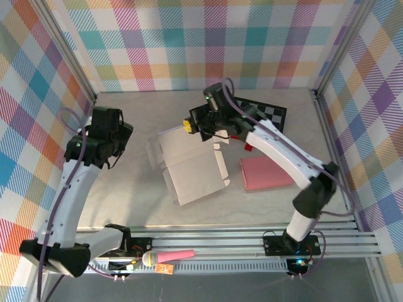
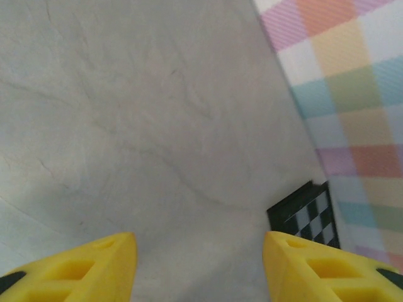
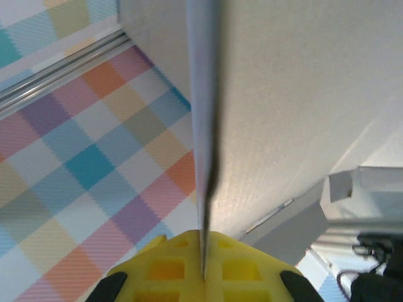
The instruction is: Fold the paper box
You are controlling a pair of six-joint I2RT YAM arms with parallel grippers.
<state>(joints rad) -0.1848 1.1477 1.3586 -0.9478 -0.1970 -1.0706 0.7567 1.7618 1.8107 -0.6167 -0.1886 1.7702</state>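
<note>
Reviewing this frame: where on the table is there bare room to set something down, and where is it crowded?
Bare: the far-left table between the left gripper and back wall; the near strip between paper box and rail. Crowded: centre, where the right gripper pinches the box left of checkerboard and pink sheet.

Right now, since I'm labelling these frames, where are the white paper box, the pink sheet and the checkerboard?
white paper box [image 1: 192, 173], top external view, on its large flat panel.
pink sheet [image 1: 264, 173], top external view, on its middle.
checkerboard [image 2: 312, 217], left wrist view, on its chequered face.
</note>
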